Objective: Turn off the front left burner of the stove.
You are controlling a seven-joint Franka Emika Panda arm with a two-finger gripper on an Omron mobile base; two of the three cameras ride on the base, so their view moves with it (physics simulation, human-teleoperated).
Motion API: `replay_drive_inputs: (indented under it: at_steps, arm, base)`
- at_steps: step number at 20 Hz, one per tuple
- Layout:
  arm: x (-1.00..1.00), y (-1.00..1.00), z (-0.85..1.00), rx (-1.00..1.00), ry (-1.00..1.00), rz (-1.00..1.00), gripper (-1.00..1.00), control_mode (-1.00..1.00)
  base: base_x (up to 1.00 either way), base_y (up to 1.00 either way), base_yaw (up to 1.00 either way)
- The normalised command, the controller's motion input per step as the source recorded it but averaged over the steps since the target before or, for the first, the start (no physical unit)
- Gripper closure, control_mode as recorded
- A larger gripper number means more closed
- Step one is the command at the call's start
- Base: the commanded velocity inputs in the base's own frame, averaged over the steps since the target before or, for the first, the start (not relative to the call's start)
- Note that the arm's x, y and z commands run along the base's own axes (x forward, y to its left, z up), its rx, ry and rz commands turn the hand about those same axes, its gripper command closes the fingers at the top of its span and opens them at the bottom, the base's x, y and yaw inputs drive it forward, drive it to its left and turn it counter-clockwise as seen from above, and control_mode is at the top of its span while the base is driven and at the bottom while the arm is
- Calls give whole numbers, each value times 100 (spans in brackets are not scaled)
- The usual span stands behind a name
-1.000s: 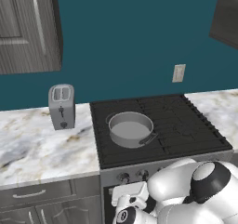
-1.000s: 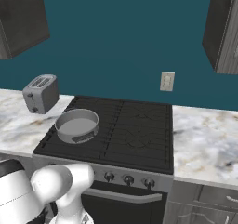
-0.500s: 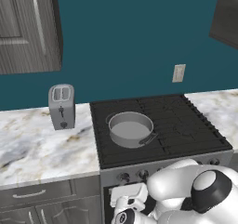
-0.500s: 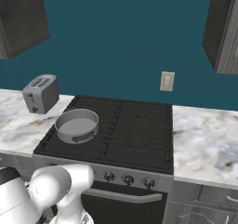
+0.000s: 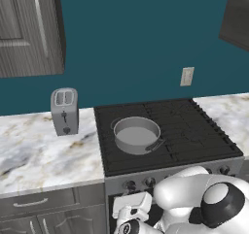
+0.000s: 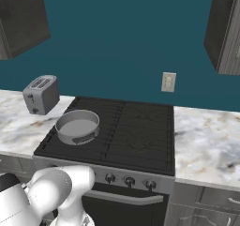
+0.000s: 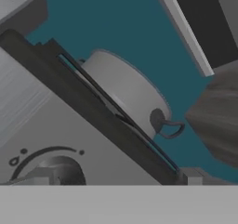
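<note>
Gripper [image 5: 127, 217] jaws apart, low before the stove [image 5: 194, 167], below its front left burner [image 5: 127, 155].

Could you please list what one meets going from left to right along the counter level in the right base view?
Small silver two-slot toaster → round grey metal pot on the black grated cooktop of the stove → white wall outlet above the stove's right edge → marble countertop.
</note>
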Motion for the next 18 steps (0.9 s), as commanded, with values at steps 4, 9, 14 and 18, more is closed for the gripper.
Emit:
replay_drive_inputs:
  at_steps: [4, 9, 14, 18]
  arm:
    - [8, -3, 0, 0, 7, 2, -100, -100]
    - [23, -4, 0, 0, 3, 4, -100, -100]
    - [19, 0, 0, -1, 2, 10, -100, -100]
    - [8, 0, -3, -3, 2, 12, -100, -100]
  base:
    - [0, 0, 0]
    - [0, 0, 0]
    - [0, 0, 0]
    - [0, 0, 0]
